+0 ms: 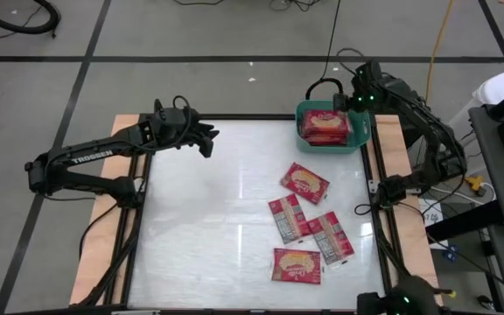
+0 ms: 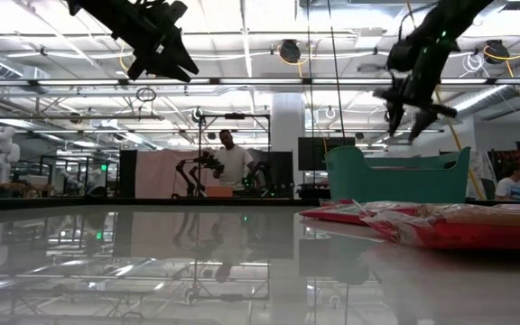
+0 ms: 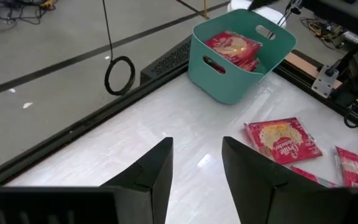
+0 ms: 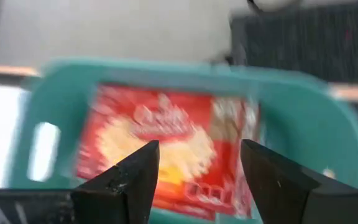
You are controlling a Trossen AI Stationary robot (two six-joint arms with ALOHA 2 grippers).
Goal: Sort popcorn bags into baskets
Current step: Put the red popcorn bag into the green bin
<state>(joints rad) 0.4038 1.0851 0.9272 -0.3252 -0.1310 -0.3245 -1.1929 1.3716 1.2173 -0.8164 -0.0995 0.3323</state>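
The teal basket [image 1: 362, 140] stands at the table's far right corner with red popcorn bags [image 1: 325, 127] lying in it, picture side up. My right gripper [image 4: 197, 168] hovers open above the basket [image 4: 309, 124], and the top bag [image 4: 160, 143] lies below its fingers, apart from them. Several more red bags lie flat on the table's right half, one [image 1: 304, 182] nearest the basket and one [image 1: 297, 264] nearest the front edge. High over the table's far left part, my left gripper [image 3: 196, 168] stands open with nothing between its fingers.
Black frame rails [image 1: 379, 210] run along the table's sides, and a black cable loops behind the basket [image 1: 322, 86]. The table's left and middle parts [image 1: 199, 227] are bare white surface. A person stands in the room far beyond the table [image 2: 231, 162].
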